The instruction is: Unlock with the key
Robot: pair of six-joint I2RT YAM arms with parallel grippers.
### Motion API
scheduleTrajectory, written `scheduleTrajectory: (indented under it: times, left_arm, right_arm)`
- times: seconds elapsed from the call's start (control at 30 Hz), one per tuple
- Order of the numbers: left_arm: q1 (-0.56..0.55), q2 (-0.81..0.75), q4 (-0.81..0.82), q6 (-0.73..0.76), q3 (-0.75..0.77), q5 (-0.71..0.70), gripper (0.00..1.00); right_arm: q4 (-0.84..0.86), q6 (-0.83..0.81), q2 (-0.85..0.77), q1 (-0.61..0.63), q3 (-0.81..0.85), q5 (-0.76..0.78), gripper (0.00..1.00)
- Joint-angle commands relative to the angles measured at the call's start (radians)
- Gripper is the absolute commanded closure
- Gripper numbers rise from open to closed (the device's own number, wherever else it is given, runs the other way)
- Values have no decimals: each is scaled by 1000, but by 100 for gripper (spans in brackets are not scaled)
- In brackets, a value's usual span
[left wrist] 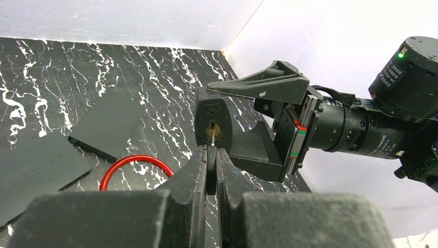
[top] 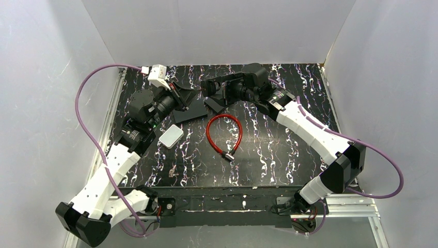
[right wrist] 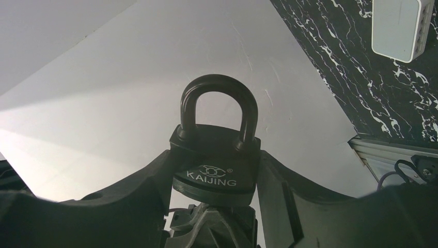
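Left hand is pinching the key, blade pointing straight at the keyhole of the padlock that the right hand is clamping.

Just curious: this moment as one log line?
left pincer: holds key | right pincer: grips padlock | key: at keyhole

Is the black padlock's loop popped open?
No, both ends of the loop sit down inside the padlock, which the right claw grips.
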Motion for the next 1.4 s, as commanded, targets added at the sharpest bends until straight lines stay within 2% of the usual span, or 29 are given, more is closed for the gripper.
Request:
scheduleTrajectory:
  times: [0.0,0.63,1.37]
  left_arm:
    - [-7,11,30,-3,15,-21,100]
    - [-47,71,31,-52,56,-162,100]
    - [-102,131,30,-11,91,-208,100]
  right_arm:
    - [140,18,-29,9,44,-17,99]
    - [134,11,-16,17,46,-5,99]
    - [128,-2,-3,19,54,-16,99]
